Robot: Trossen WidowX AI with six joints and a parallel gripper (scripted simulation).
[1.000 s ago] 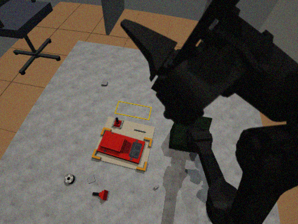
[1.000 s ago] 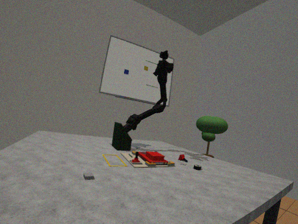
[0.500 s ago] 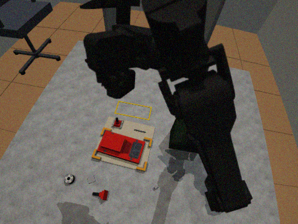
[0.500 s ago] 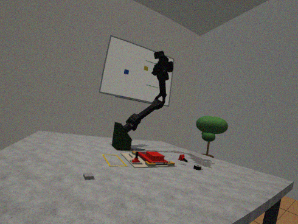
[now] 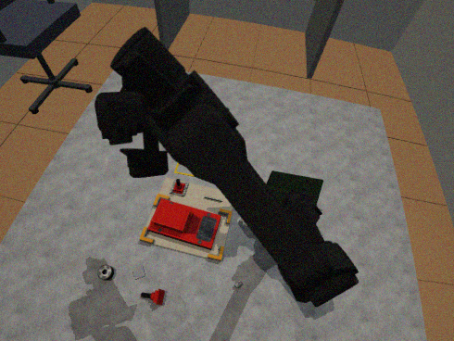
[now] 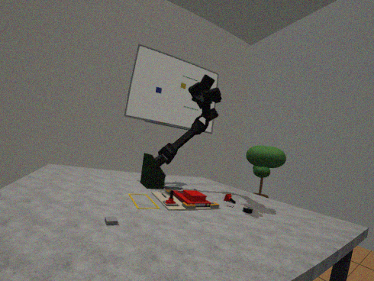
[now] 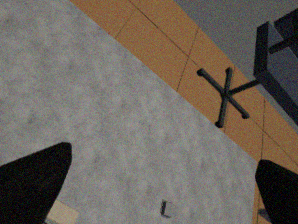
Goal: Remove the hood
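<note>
Going left to right in the exterior view, a small grey block [image 6: 111,221] [image 7: 166,209] lies on the table [image 6: 153,244] [image 5: 343,139] [image 7: 120,120] far to the left of the jaws and well below them; in the wrist view it shows low down, in the gap between the two fingertips. Next comes the yellow outline of the marked area [image 6: 149,208] [image 5: 184,174], below the jaws and to their left, partly hidden by the arm in the top view. The dark green base [image 6: 153,172] [image 5: 303,183] stands lower left of the jaws, the whiteboard [image 6: 168,76] behind them. Then a pale board [image 6: 159,197] [image 5: 199,191] [image 7: 65,212] carries a red piece with a black post [image 6: 170,201] [image 5: 180,187] and the red toy car [image 6: 195,198] [image 5: 187,224], both well below the jaws. The hood appears to be on the car, though which panel it is cannot be told. The gripper [image 6: 206,93] [image 5: 136,108] [image 7: 164,160] hangs high over the table, jaws spread wide and grasping nothing. Lower right of them lie a red piece with a black stem [image 6: 228,198] [image 5: 157,296] and a wheel [image 6: 247,210] [image 5: 106,270]; farther right stands a green tree [image 6: 265,156].
</note>
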